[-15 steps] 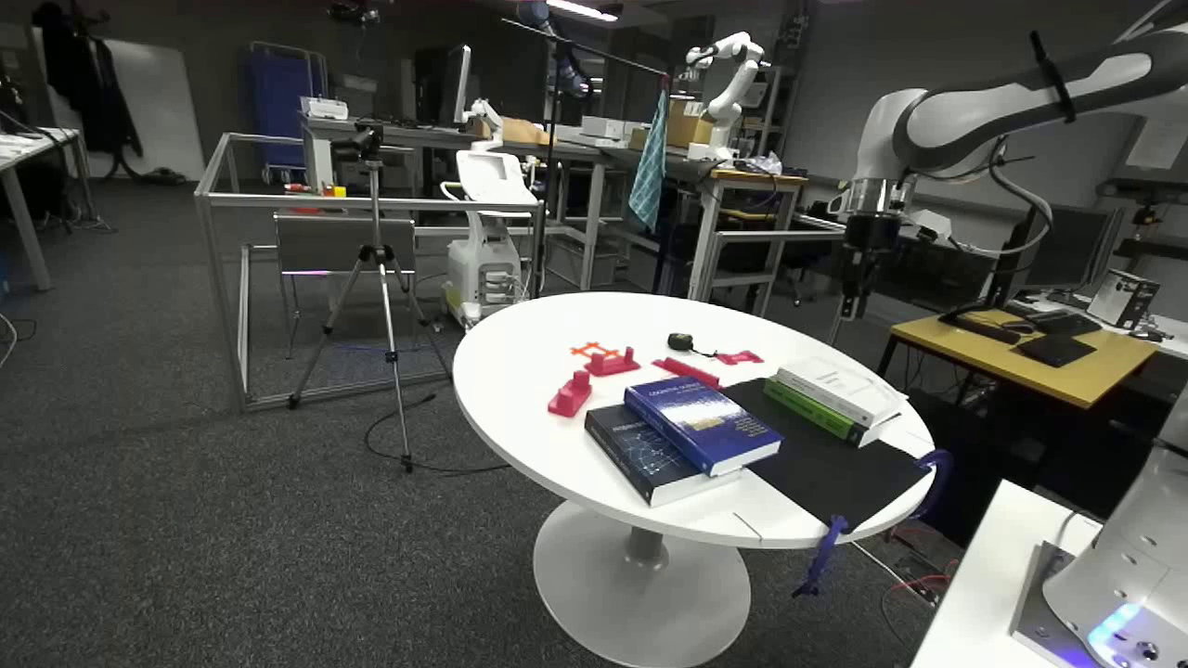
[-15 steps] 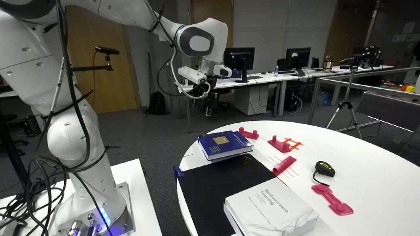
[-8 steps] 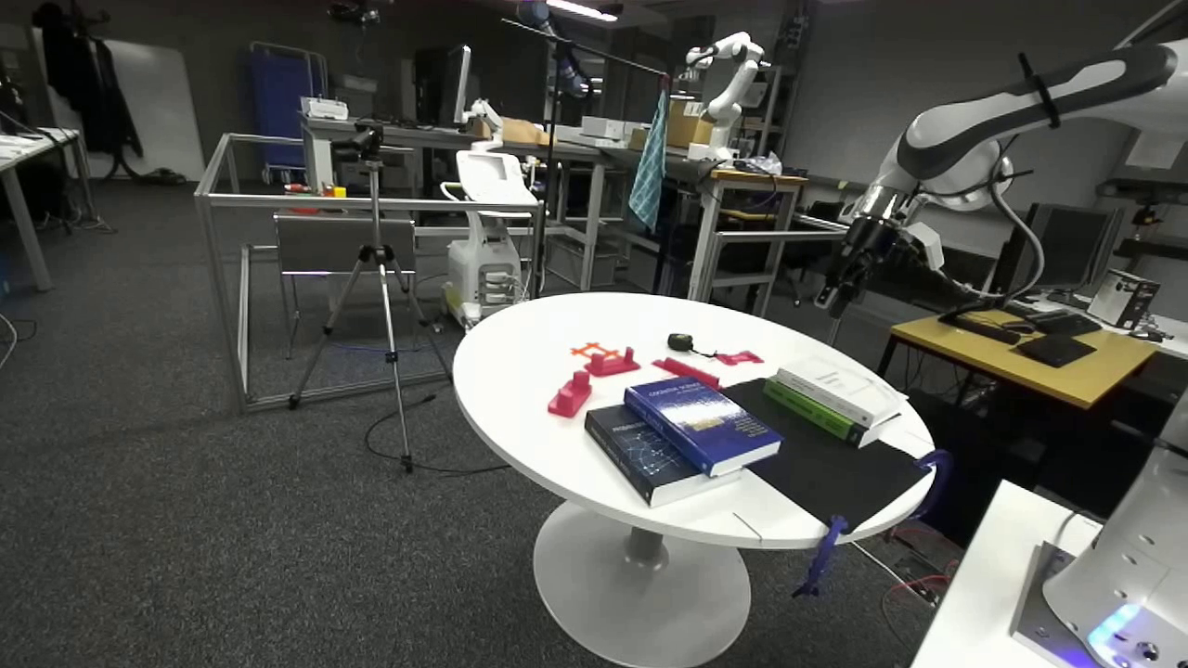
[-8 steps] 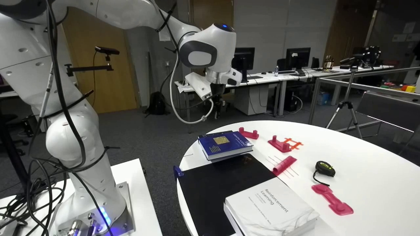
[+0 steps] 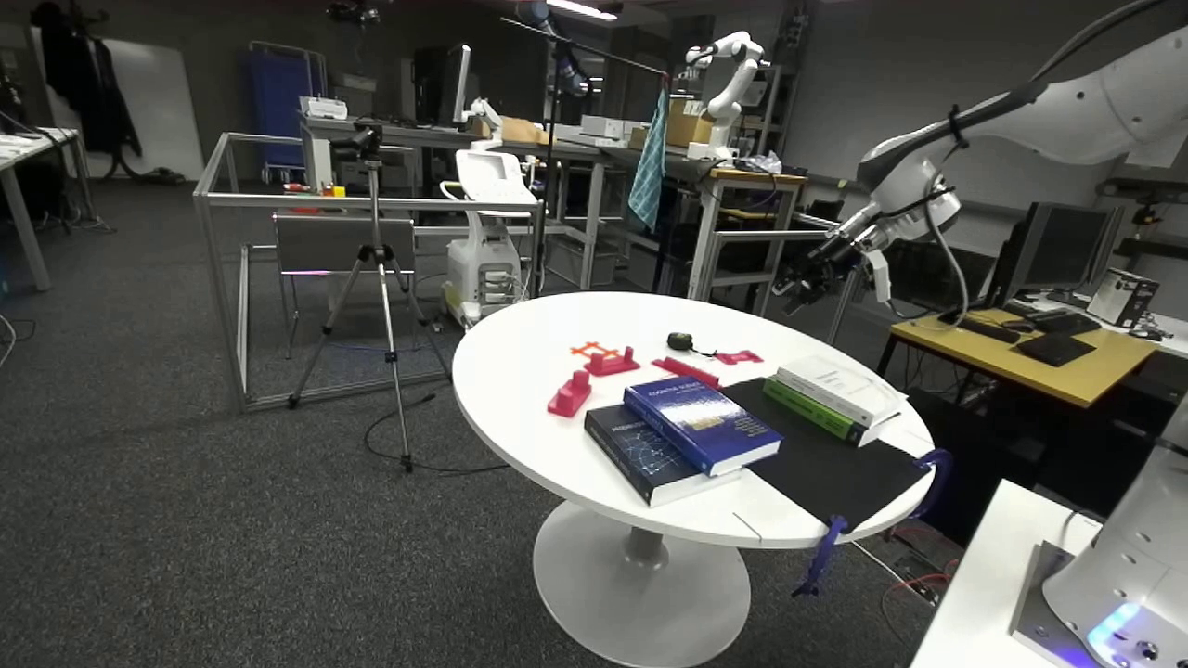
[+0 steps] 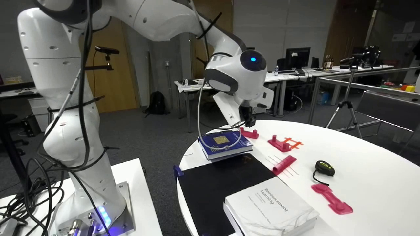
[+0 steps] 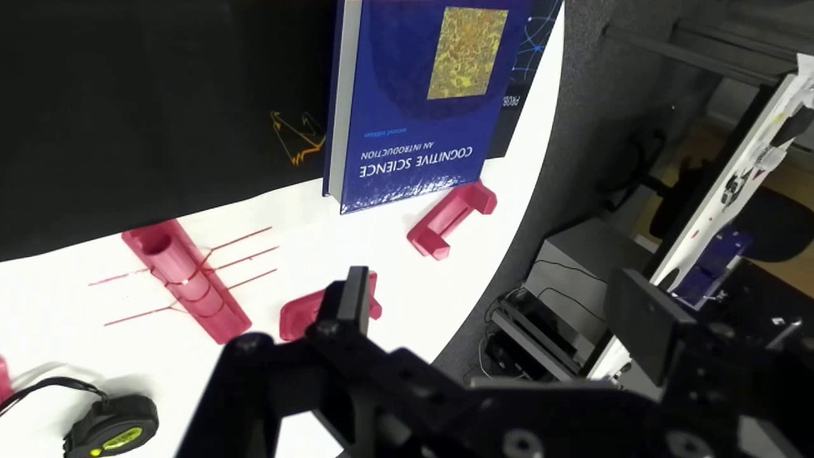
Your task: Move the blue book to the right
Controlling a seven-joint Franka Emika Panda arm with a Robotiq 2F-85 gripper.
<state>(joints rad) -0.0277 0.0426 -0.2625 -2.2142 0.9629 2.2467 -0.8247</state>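
Note:
The blue book [image 5: 703, 423], titled Cognitive Science, lies flat on top of a larger dark navy book [image 5: 640, 453], askew to it. It also shows in an exterior view [image 6: 224, 143], where a robot cable crosses in front of it, and in the wrist view [image 7: 413, 108], where its top end is cut off. My gripper [image 5: 789, 292] hangs in the air, tilted, above and apart from the books. In the wrist view the gripper [image 7: 502, 312] has its fingers wide apart with nothing between them. Its fingertips are mostly hidden in an exterior view [image 6: 251, 123].
A black sheet [image 6: 223, 183] lies beside the books on the round white table [image 5: 520, 371]. A white book [image 6: 272, 206] sits on a green book [image 5: 812, 411]. Pink printed parts [image 6: 284, 165] and a tape measure [image 6: 325, 168] lie nearby. Blue clamps [image 5: 826, 552] grip the edge.
My gripper has tilted and moved from upright beside the table toward the table and the books. The arm has reached further forward. The books have not moved.

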